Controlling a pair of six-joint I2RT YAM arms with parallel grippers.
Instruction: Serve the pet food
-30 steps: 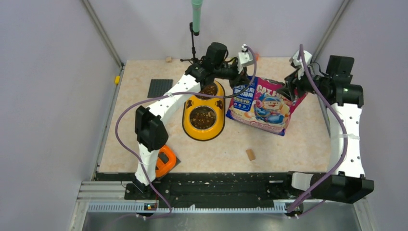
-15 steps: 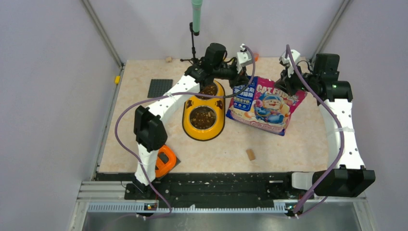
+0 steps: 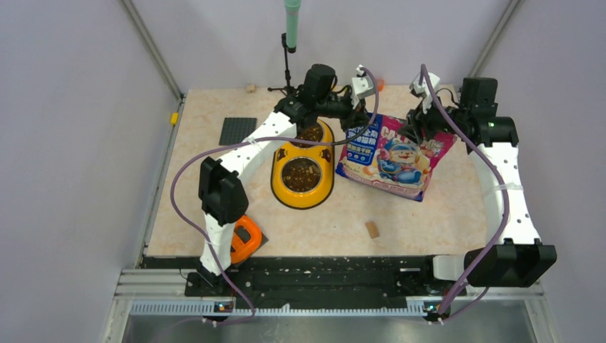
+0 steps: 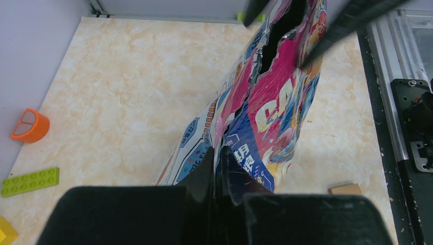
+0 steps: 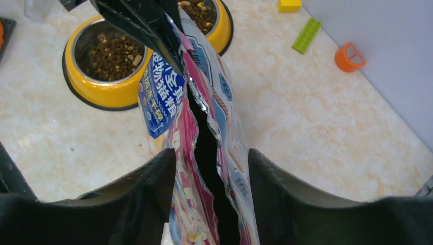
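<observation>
The pink pet food bag [image 3: 389,153] stands tilted on the table, its torn top open. My left gripper [image 3: 355,118] is shut on the bag's top corner [image 4: 219,158] nearest the bowls. Over the other end of the top edge my right gripper [image 3: 418,125] is open. In the right wrist view its fingers [image 5: 153,178] stand on either side of the bag's open mouth [image 5: 207,148], gripping nothing. Brown kibble [image 3: 301,171] lies in both cups of the yellow double bowl [image 3: 282,187], left of the bag. The kibble [image 5: 110,51] also shows in the right wrist view.
A tan wooden block [image 3: 371,229] lies near the front. An orange tool [image 3: 246,239] sits by the left arm's base, and a black plate [image 3: 236,130] lies at the back left. A green-topped stand [image 3: 291,28] rises at the back. An orange ring [image 5: 349,56] and a green brick [image 5: 305,35] lie behind the bag.
My right arm has swung left along the bag's top edge, and its open fingers now straddle the bag's mouth. The left gripper has kept its hold in place.
</observation>
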